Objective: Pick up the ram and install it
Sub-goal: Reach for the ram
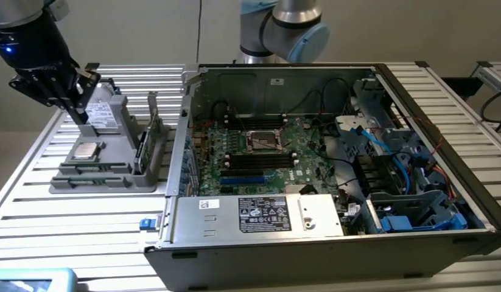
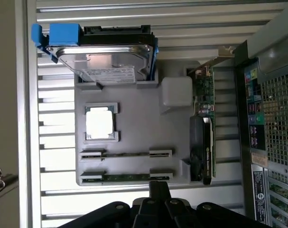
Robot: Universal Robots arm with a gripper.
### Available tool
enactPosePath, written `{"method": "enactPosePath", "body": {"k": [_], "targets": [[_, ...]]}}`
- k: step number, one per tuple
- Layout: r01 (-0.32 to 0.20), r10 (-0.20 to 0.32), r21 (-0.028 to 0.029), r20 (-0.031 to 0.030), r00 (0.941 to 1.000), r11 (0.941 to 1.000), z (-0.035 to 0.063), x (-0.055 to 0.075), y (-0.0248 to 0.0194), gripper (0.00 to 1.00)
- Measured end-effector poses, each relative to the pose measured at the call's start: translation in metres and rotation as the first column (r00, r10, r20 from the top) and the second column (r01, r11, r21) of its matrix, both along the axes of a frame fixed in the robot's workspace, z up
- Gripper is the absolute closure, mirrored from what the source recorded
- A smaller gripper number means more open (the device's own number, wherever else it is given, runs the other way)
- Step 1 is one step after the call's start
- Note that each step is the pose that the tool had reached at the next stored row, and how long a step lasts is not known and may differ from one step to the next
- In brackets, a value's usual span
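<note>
Nothing is installed yet: the ram (image 2: pixel 129 177) lies slotted in the gray holder tray (image 2: pixel 139 128) on the tabletop (image 1: pixel 39 219), beside the open computer case (image 1: pixel 315 258). The gripper (image 1: pixel 75 106) hovers above the tray; its jaws are shut on nothing.

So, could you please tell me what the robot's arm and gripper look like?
The arm has silver-grey tubular segments with pale blue joint caps. The gripper is black, on a dark wrist section with a small glowing blue light.
</note>
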State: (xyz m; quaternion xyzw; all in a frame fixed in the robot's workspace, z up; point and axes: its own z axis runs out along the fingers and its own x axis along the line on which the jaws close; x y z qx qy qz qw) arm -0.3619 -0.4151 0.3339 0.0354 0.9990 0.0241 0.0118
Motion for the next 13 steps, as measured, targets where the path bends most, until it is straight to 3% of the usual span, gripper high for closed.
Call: {"method": "enactPosePath", "body": {"k": [5,13], "targets": [[-0.001,0.001,-0.0001,-0.0002,1.0,1.0,-0.0014,-0.022,0.0,0.89],[-0.01,0.01,-0.0001,-0.0019,0.9999,0.9999,-0.0078,-0.024,0.0001,0.89]]}}
